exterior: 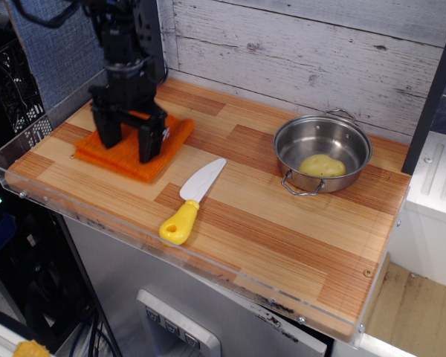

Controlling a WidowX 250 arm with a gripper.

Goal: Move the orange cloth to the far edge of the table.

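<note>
The orange cloth [162, 151] lies flat on the wood-plank table [282, 230] at its left end, partway between the front rim and the back wall. My gripper [128, 141] stands upright over it. Its two black fingers [150, 144] are spread wide and their tips rest on the cloth. The middle of the cloth is hidden behind the fingers.
A white knife with a yellow handle [192, 200] lies just right of the cloth. A steel pot [323, 152] with a yellow object [321, 165] inside stands at the back right. A clear acrylic rim [97, 223] runs along the front. A whitewashed plank wall [297, 52] stands behind.
</note>
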